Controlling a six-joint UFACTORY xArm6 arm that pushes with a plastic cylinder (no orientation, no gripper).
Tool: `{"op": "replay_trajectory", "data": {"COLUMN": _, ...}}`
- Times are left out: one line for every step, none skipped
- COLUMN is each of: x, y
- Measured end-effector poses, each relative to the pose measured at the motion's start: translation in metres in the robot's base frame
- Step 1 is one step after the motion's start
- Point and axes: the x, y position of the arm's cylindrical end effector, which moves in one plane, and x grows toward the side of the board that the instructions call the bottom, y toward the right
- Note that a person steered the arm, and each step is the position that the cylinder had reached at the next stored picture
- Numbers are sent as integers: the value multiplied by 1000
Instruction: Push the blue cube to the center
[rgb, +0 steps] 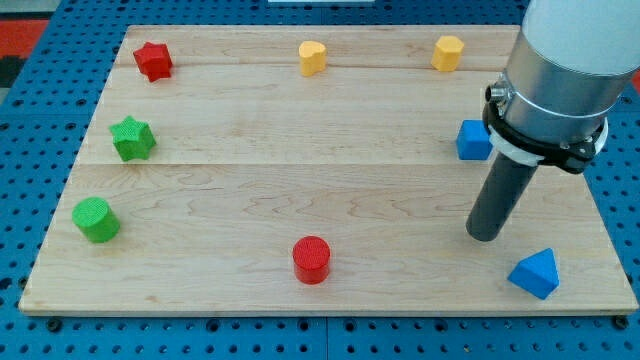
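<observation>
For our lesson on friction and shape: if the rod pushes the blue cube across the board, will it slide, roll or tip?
The blue cube looks flat-bottomed on smooth wood, so it should probably slide, not roll. It looks squat, so tipping seems unlikely. My tip sits below it toward the view's bottom, apart; an off-centre push would likely turn it.

A wooden board on blue pegboard carries eight coloured blocks.

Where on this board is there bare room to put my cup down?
The middle is bare, bordered by the green star, yellow heart, red cylinder and blue cube. The view's right is crowded: my tip stands below the cube, near the blue pyramid.
</observation>
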Motion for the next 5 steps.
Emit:
{"op": "replay_trajectory", "data": {"x": -17, "y": -1}}
{"op": "replay_trajectory", "data": {"x": -49, "y": 32}}
{"op": "replay_trajectory", "data": {"x": -80, "y": 103}}
{"op": "replay_trajectory", "data": {"x": -107, "y": 131}}
{"op": "replay_trajectory", "data": {"x": -137, "y": 97}}
